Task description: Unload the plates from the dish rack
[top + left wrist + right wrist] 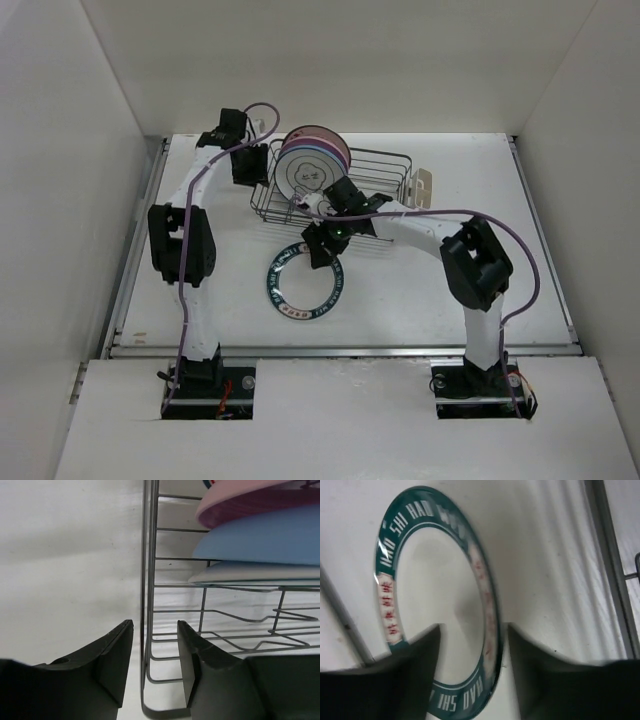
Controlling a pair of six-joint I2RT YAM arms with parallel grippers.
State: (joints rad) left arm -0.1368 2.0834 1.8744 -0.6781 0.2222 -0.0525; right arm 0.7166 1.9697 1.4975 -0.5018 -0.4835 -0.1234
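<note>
The teal-rimmed plate is still tilted, its back edge coming down onto the table just in front of the dish rack, and the right gripper hangs over its edge with jaws apart, holding nothing. The left gripper is at the dish rack's left end, jaws open on both sides of the wire edge without pinching it. The other plates stand inside the dish rack, so I think the right gripper should lift straight up, then take the front one by its top rim.

lab rig: white-walled table enclosure
</note>
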